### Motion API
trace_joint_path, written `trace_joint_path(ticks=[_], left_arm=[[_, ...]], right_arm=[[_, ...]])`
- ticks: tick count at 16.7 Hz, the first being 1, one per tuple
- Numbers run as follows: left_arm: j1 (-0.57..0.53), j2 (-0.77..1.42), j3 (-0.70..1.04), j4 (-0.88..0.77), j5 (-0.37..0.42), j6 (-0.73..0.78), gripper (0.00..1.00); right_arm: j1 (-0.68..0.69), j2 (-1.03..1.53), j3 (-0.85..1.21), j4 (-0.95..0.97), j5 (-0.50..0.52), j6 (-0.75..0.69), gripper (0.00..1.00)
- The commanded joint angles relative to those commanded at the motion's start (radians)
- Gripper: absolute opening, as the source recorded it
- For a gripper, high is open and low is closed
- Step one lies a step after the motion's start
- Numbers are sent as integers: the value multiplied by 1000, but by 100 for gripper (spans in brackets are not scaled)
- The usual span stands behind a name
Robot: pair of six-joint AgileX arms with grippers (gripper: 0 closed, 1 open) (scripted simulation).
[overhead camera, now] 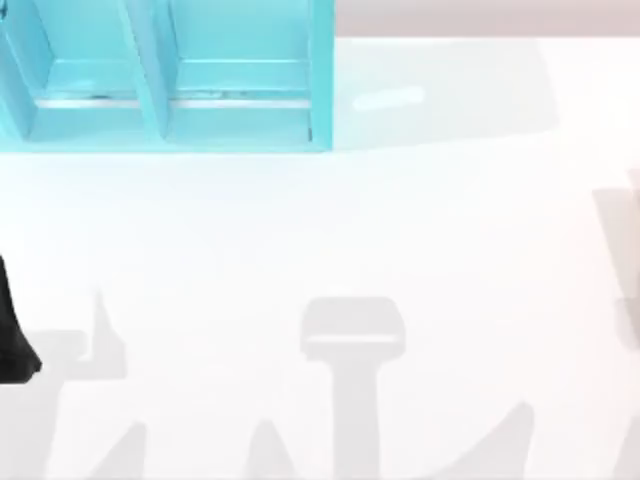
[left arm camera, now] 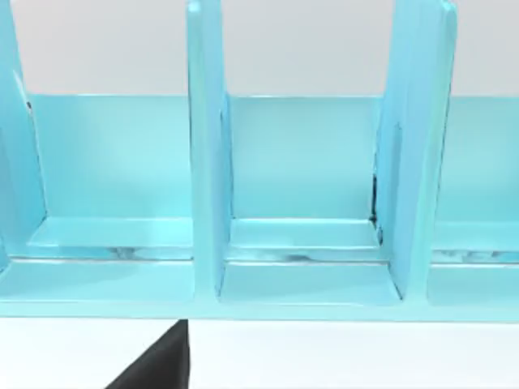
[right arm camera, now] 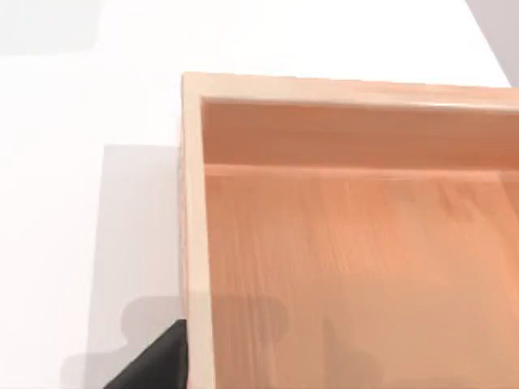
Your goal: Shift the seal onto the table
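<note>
At the near left edge of the table [overhead camera: 320, 250] you have a black part of my left arm [overhead camera: 15, 340]. Its wrist camera faces the turquoise shelf unit [overhead camera: 170, 80] at the far left corner, so I judge it is lined up to search or reach into the compartments. A dark sliver of the left gripper [left arm camera: 158, 365] shows low in that view; you cannot tell whether its fingers are spread or closed.

My right arm looks down on a shallow wooden tray [right arm camera: 190, 243] resting on the white surface. A dark tip of the right gripper [right arm camera: 158, 361] sits just beside the tray's outer wall; its grip cannot be told either.

What you can see of the tray floor is bare. The two shelf compartments in full view, and the slices of those beside them, hold nothing.

You will not find the seal in these pictures, so I cannot tell where it is; I'd judge the task is not yet begun.
</note>
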Motion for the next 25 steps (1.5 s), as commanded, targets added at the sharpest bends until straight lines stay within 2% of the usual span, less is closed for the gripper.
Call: trace_joint_path(ticks=[8,13,20,25], left_arm=[[0,0,0,0,0,0,100],[0,0,0,0,0,0,100],[0,0,0,0,0,0,100],[0,0,0,0,0,0,100]], right_arm=[[-219,738,573,-537,0,-225,100],[-303,1053,813,-765,-6,-316,100],[-323,1127,873,-822,-9,-337,100],[-319,1146,808,-747,-9,-333,100]])
